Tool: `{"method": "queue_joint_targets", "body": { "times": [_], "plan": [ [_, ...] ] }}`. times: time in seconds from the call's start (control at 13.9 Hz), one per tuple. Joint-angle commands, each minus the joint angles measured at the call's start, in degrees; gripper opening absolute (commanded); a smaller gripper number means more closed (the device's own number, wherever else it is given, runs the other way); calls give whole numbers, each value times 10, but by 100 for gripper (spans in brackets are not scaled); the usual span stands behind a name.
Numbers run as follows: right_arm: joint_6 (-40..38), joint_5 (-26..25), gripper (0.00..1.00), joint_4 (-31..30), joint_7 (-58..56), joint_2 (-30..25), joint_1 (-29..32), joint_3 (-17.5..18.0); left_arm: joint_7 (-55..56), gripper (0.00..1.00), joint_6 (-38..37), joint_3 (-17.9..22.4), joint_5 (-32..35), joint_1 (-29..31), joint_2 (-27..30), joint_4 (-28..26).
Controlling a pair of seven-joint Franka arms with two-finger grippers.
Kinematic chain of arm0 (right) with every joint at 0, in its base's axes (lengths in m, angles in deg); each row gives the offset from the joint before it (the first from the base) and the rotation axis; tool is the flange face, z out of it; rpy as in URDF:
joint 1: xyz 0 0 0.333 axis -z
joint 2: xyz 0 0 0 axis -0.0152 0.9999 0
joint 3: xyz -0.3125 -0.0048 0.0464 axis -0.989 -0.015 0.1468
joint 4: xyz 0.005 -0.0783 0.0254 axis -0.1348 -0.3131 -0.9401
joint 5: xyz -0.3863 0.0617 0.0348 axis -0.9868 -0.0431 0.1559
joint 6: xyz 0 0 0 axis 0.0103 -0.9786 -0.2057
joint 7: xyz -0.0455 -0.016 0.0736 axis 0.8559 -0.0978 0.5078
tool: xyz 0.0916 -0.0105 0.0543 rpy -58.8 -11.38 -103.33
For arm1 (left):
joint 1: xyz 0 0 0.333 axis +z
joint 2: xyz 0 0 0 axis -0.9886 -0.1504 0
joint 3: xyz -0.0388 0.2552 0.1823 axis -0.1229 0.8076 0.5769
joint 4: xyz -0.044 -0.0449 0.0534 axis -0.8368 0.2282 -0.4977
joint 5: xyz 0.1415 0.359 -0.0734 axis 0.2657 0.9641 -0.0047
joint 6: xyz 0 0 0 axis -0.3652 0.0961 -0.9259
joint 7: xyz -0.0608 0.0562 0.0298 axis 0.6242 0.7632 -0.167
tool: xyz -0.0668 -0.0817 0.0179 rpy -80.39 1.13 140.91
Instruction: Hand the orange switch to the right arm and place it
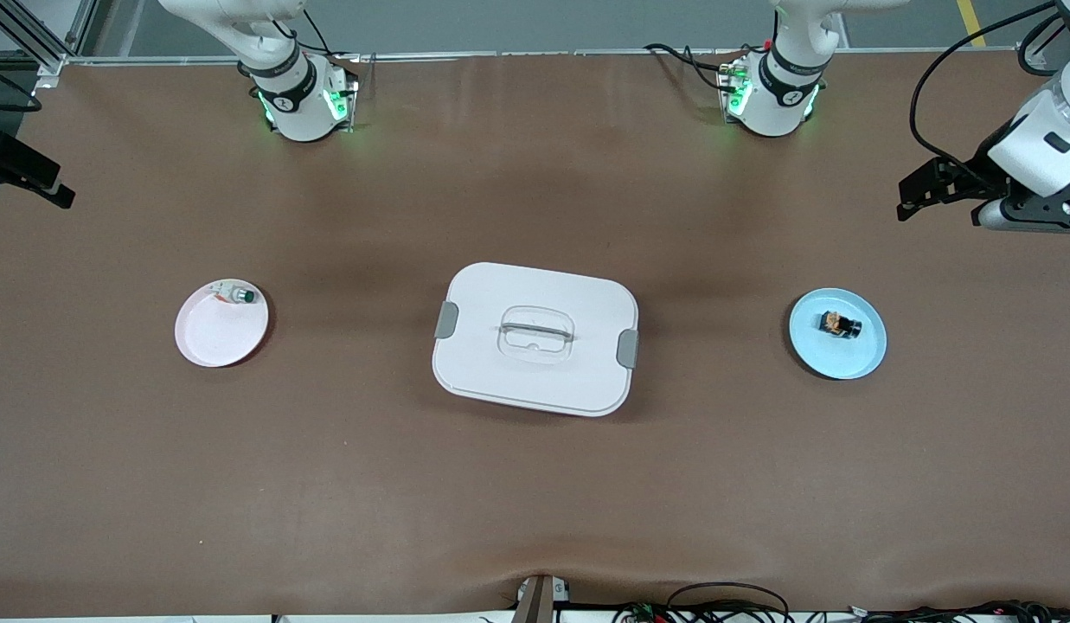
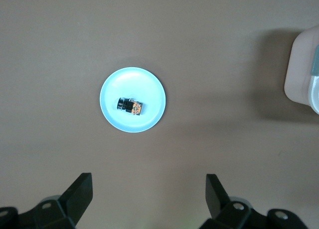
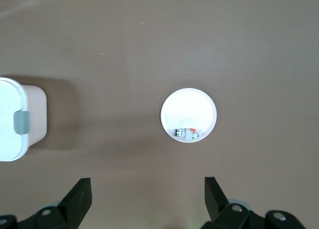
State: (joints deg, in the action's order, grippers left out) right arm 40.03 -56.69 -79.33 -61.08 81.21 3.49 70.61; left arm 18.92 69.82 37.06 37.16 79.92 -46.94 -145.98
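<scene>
The tiny black-and-orange switch (image 2: 130, 107) lies on the round pale-blue plate (image 2: 112, 92) toward the left arm's end of the brown worktop (image 1: 535, 484), ready for pickup, with the left tool (image 2: 149, 199) released high above it and the right tool (image 3: 148, 199) likewise released, waiting.

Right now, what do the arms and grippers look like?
Both arms are white with black joint bands, green lights at their bases and black cables. The left gripper and right gripper are black, each with two angular jaws, set open.
</scene>
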Motion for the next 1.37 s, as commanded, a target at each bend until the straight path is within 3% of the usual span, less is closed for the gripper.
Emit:
{"method": "queue_joint_targets", "body": {
  "times": [0.0,0.87,1.3],
  "plan": [
    [6,21,100,-14,4,-12,17,6,-3,100,-10,-2,9,1,-4,11],
    [-5,12,100,-15,-8,-14,13,9,-13,100,-30,-1,10,8,-33,-2],
    [-1,5,100,-15,-24,-14,13,10,-60,100,26,-1,18,25,-73,-36]
  ]
}}
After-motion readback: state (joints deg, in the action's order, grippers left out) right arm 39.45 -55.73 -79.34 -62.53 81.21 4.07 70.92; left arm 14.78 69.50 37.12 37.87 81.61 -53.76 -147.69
